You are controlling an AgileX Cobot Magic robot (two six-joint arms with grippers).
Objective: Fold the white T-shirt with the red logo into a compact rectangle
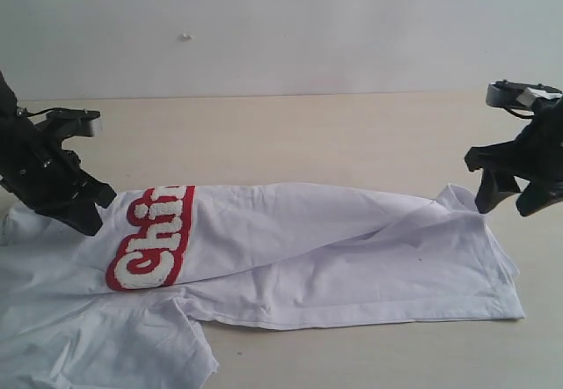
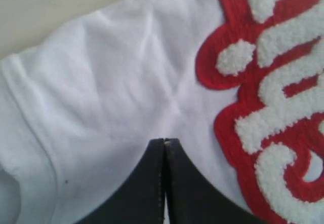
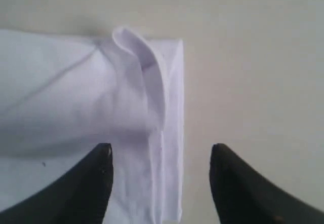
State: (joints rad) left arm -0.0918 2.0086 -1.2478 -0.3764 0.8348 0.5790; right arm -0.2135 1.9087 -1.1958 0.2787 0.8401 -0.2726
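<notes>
Garment folding, lengthwise pass, exterior view read from left to right. At the left of the frame the left gripper (image 1: 88,217) is sitting low on the white T-shirt (image 1: 352,248), just beside the red logo (image 1: 154,239). Its jaws are meeting tip to tip, and whether any cloth is caught between them cannot be told. The logo is showing only its first letters at the fold line. A sleeve (image 1: 106,345) is spreading loose toward the lower left corner. Across the middle, the shirt body is lying flat on the surface (image 1: 308,134) as a long doubled band with soft diagonal creases. At the right of the frame the right gripper (image 3: 161,147) is hanging over the hem (image 3: 172,133) with its jaws standing apart on either side of the edge, gripping nothing. The hem corner is curling up slightly.

Judged step: bringing the right gripper in to grasp the hem corner. Doing it well probably means moving the right gripper onto the hem corner and closing on it. The left end should be staying pinned meanwhile. The curled corner is asking for flattening, and the loose sleeve for tucking, before any crosswise fold.
</notes>
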